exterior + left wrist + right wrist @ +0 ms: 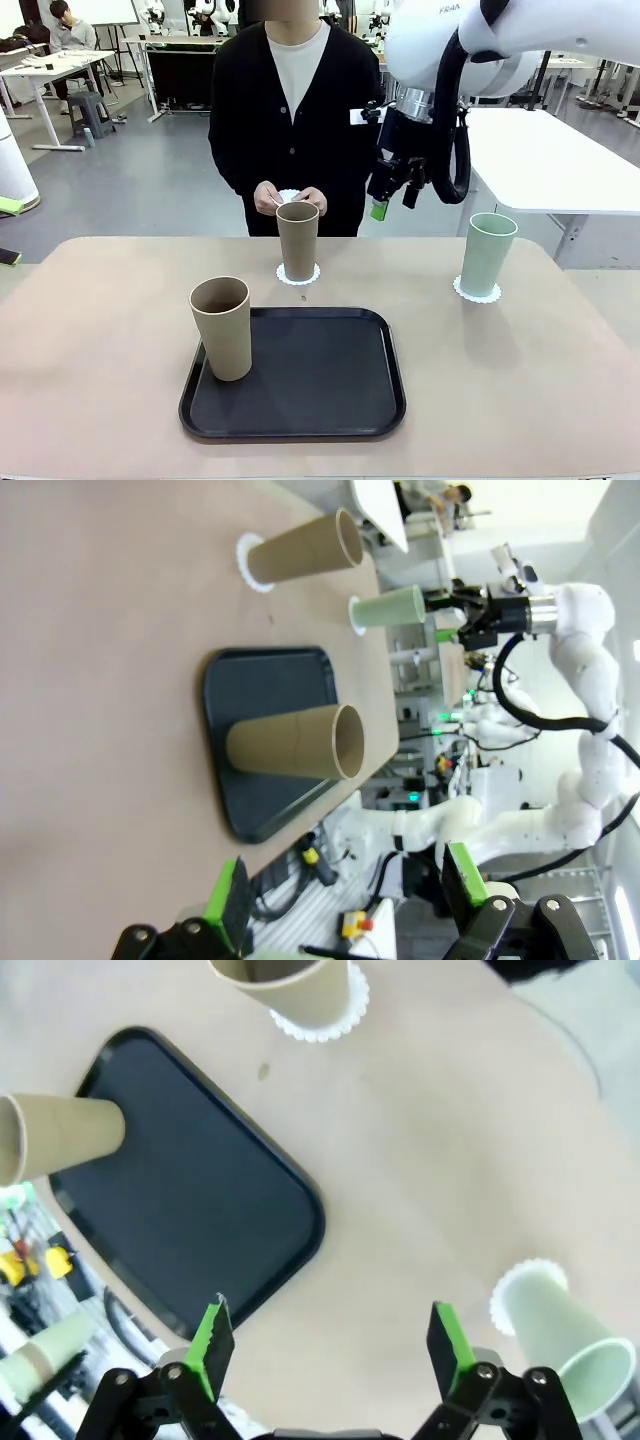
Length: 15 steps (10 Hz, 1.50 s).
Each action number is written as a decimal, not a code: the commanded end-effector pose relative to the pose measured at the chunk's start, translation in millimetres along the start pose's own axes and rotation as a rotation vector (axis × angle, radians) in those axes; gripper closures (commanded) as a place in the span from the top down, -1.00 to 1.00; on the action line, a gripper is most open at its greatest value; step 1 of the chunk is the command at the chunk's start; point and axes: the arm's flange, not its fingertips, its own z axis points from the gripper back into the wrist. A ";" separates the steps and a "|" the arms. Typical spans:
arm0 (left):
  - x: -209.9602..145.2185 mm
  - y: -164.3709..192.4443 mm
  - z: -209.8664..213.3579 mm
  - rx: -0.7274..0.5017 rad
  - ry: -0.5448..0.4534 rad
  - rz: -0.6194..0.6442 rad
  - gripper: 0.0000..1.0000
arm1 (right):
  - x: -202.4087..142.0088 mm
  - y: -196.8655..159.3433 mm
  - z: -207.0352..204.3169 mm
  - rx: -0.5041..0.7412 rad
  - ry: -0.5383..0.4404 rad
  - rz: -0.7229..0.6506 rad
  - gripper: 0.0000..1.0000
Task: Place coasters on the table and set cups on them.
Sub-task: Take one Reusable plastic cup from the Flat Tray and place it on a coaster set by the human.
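Starting at the left, we are finding the left pincer (345,875) hanging released off the table's near left side, its green pads spread wide with nothing between them. It is looking across the table (100,300) at the first tan cup (221,328). This cup is standing upright on the left part of the black tray (330,400), mouth up, with no coaster under it yet. The tray is holding that one cup and nothing else, and the cup is showing an empty inside.

Moving toward the middle, we are seeing the second tan cup (297,240) standing upright on the middle coaster (298,274), just beyond the tray's far edge. Behind it, at the far side of the table, the person's hands (310,199) are holding the loose coaster (288,195) above the table, so it is not yet lying flat anywhere.

Farther right, the right pincer (393,195) is hovering high over the far right of the table, released and carrying nothing. Below it and to its right, the green cup (486,254) is sitting upright on the right coaster (477,291), and it is looking empty too.

We are judging that the coming move is turning on the first tan cup. It is lying low and well to the left of the right pincer, on the left part of the tray, with its long axis vertical. The left arm is looking nearer to it, and a sideways grip around its wall is seeming the natural approach once the loose coaster is down.
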 end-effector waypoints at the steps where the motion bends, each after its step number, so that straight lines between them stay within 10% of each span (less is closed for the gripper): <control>1: -0.5 -1.0 1.2 -0.012 -0.004 -0.007 1.00 | 22.9 -1.0 0.1 0.078 -0.046 0.046 1.00; 15: -0.5 -1.0 1.2 -0.012 -0.004 -0.007 1.00 | 0.0 0.0 0.0 0.000 0.000 0.000 1.00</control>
